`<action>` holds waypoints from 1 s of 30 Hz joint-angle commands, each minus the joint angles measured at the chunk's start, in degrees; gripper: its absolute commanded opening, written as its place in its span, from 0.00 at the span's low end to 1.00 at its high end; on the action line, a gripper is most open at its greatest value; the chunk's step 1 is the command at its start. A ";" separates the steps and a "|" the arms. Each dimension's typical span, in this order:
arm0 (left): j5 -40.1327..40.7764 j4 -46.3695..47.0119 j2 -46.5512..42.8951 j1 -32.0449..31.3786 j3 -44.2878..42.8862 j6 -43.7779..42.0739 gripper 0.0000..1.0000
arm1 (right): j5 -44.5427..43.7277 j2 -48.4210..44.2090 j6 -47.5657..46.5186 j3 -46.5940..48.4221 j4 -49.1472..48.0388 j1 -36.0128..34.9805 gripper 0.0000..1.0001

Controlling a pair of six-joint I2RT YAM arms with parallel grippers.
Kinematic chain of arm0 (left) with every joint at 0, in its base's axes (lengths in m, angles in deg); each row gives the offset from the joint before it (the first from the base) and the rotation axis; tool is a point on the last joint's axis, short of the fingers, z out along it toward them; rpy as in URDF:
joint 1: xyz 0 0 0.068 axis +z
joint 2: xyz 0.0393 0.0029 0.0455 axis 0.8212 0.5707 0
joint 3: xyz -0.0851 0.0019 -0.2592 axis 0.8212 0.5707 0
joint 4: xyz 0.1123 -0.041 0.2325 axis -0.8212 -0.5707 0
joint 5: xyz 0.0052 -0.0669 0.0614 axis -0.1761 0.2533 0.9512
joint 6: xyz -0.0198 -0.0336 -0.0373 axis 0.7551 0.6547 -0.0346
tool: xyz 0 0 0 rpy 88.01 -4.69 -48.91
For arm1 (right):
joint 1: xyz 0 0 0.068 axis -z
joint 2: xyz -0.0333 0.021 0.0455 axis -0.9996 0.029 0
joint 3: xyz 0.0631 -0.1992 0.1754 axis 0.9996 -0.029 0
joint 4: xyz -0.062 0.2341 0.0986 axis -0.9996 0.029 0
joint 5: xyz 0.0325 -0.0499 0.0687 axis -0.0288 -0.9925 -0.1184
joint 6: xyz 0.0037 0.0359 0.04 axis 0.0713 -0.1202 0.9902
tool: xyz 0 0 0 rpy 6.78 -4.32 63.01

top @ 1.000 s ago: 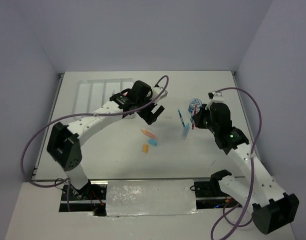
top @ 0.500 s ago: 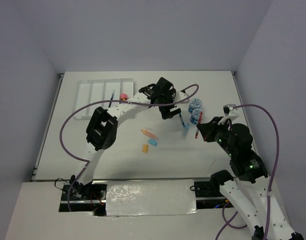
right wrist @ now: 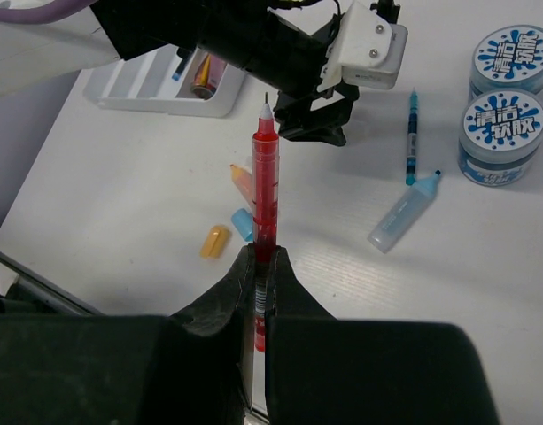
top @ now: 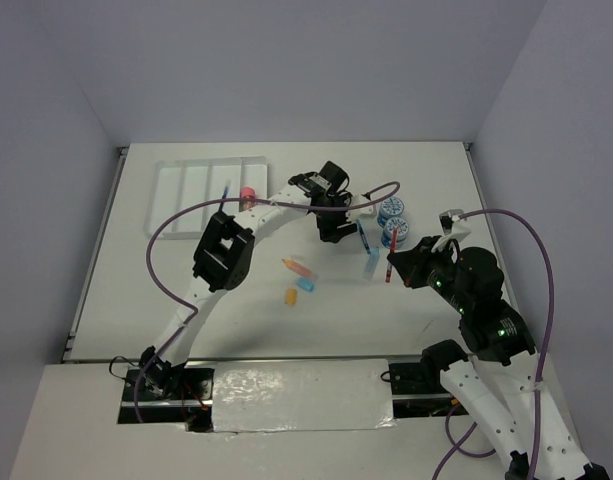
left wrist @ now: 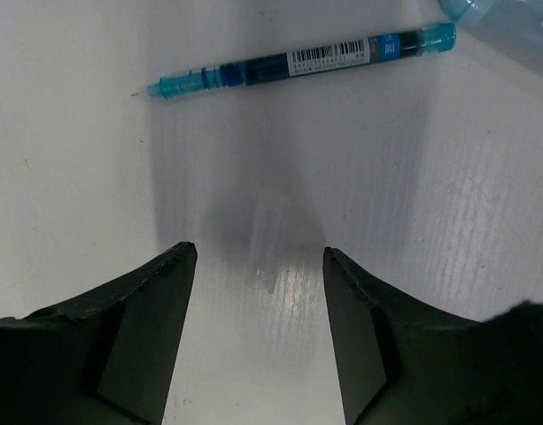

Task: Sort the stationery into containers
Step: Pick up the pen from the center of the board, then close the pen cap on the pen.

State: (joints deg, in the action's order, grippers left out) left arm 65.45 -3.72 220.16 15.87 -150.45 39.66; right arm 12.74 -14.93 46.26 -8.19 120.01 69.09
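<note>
Left end effector (left wrist: 258, 253): fingers (left wrist: 138, 336) are standing spread, pointing down at the white worktop (top: 186, 290), with nothing gripped between them. In the left wrist view a small clear object, too faint to identify, is lying in the gap on the worktop. The blue pen (left wrist: 298, 64) is lying flat just beyond the fingertips, apart from them. A corner of the pale blue tube (left wrist: 510, 22) is showing at the top right.

Right end effector (right wrist: 260, 257): fingers are pressing together on the red pen (right wrist: 265, 195), pinching its lower end, with the tip pointing away from the wrist camera. From above, the pen is hanging over the worktop just right of the pale blue tube.

The two tubs (top: 391, 210) are sitting side by side, touching, just right of the blue pen.

Mid-worktop cluster: the pink-capped orange piece (top: 298, 267), the light-blue marker cap and the orange marker cap are lying close together, well apart from both end effectors.

The tray (top: 171, 200) is sitting at the far left. A second blue pen (top: 225, 192) is lying in its third compartment from the left and a pink-topped piece (top: 248, 193) in the rightmost one.
</note>
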 commanded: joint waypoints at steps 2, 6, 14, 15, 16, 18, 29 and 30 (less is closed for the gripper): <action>-3.34 -0.88 0.85 0.40 -1.38 -1.68 0.71 | 1.83 -0.24 -1.15 1.95 -1.18 -0.79 0.00; -3.95 -1.49 2.60 0.48 -2.60 -1.07 0.69 | 2.54 -0.24 -1.42 2.39 -1.27 -1.14 0.00; -5.36 -2.11 4.36 0.40 -4.27 -0.01 0.67 | 2.80 -1.21 -1.68 1.78 -1.35 -1.58 0.00; -5.18 -2.11 4.62 0.40 -4.36 0.08 0.65 | 2.89 -1.30 -1.68 1.86 -1.36 -1.67 0.00; -5.18 -2.28 4.71 0.48 -4.71 0.25 0.63 | 3.06 -1.47 -1.68 1.78 -1.27 -1.67 0.00; -4.40 -3.42 5.59 0.48 -5.59 0.43 0.53 | 2.89 -2.00 -1.68 1.69 -1.27 -1.76 0.00; -1.67 -6.06 4.45 0.57 -2.70 1.39 0.00 | 3.15 -2.53 -1.86 1.86 -1.53 -1.94 0.00; -1.75 -5.72 4.01 0.57 -2.52 1.92 0.00 | 3.15 -2.62 -1.86 1.60 -1.62 -2.02 0.00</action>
State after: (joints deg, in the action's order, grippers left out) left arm 62.39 -6.22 223.85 16.24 -154.93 41.13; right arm 15.40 -16.81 45.19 -8.10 120.01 67.59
